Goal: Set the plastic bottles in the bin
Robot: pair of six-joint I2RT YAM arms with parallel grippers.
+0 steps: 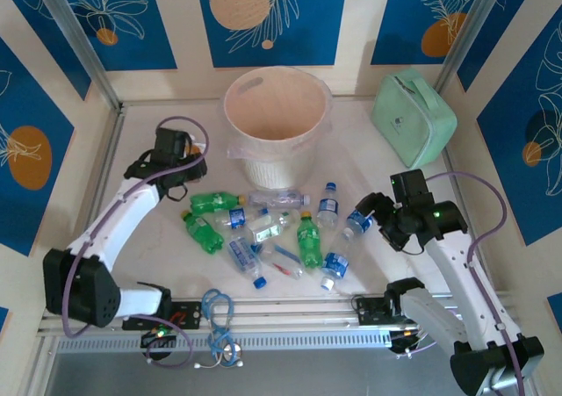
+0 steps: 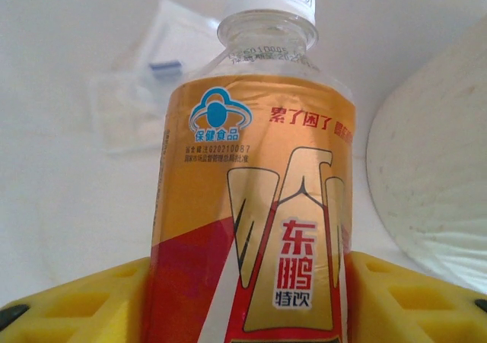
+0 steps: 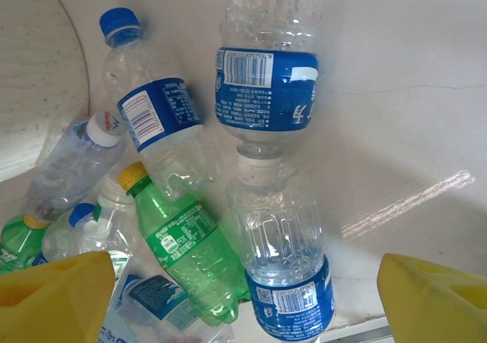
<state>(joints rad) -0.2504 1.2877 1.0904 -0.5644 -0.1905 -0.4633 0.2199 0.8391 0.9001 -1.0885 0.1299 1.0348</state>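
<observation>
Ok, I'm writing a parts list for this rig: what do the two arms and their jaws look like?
The left arm and right arm have white links, black joints and looping lilac cables. Their jaws are chunky yellow blocks.

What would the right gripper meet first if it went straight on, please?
Probably the nearest clear plastic bottle with a blue label, lying between the right gripper's open fingers; depth is unclear.

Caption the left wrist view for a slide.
Jaws closed on an orange-labelled bottle beside the white bin.
</observation>
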